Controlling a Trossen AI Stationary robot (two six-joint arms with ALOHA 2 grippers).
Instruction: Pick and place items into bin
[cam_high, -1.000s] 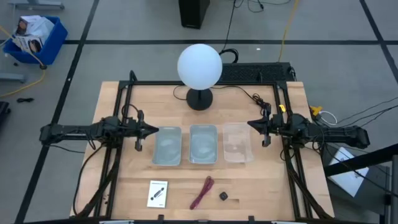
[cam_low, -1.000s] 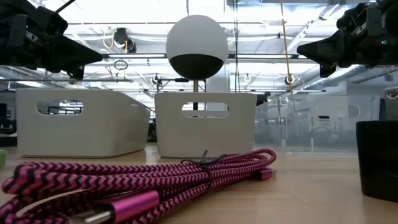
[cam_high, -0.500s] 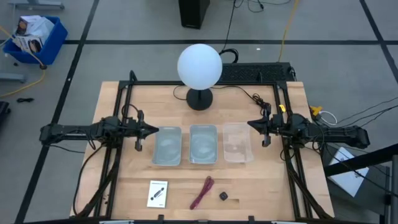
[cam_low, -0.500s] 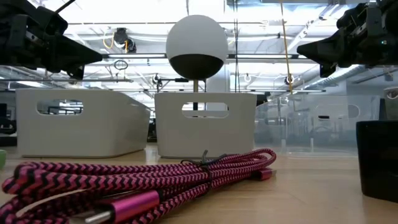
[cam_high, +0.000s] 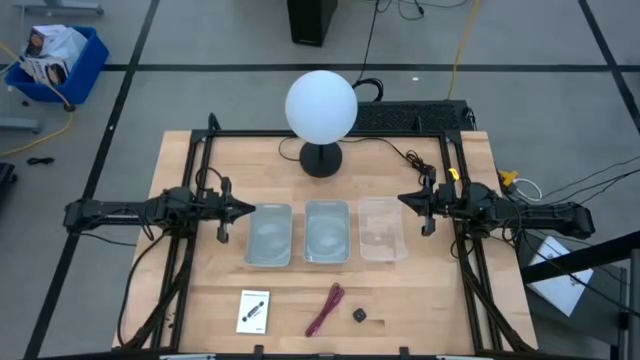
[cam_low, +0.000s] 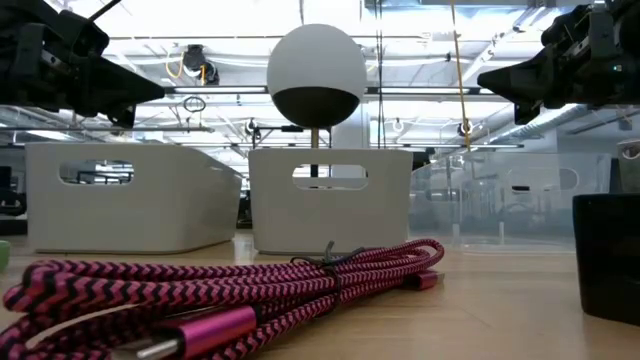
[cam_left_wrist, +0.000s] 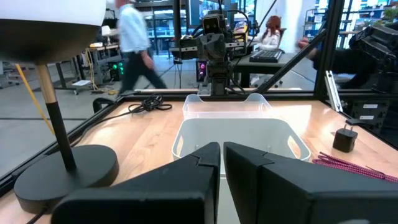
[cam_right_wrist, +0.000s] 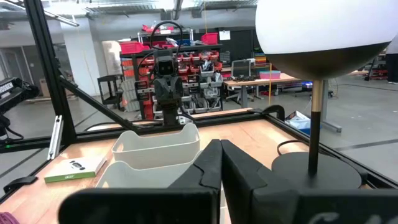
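Three items lie flat on the table's near strip: a white card with a black mark (cam_high: 254, 310), a dark red cord bundle (cam_high: 324, 308), also close in the low view (cam_low: 230, 290), and a tiny black cube (cam_high: 360, 315). My left gripper (cam_high: 248, 209) hovers shut at the left side of the three bins; its fingertips (cam_left_wrist: 221, 149) meet. My right gripper (cam_high: 403, 200) hovers shut at the right side of the bins; its fingertips (cam_right_wrist: 220, 146) meet. Neither touches anything.
Three bins stand in a row at mid-table: two white ones (cam_high: 268, 234) (cam_high: 326, 231) and a clear one (cam_high: 382, 228). A globe lamp (cam_high: 321, 110) stands behind them on a black base. Black frame rails (cam_high: 190, 190) flank both sides. People move in the room beyond.
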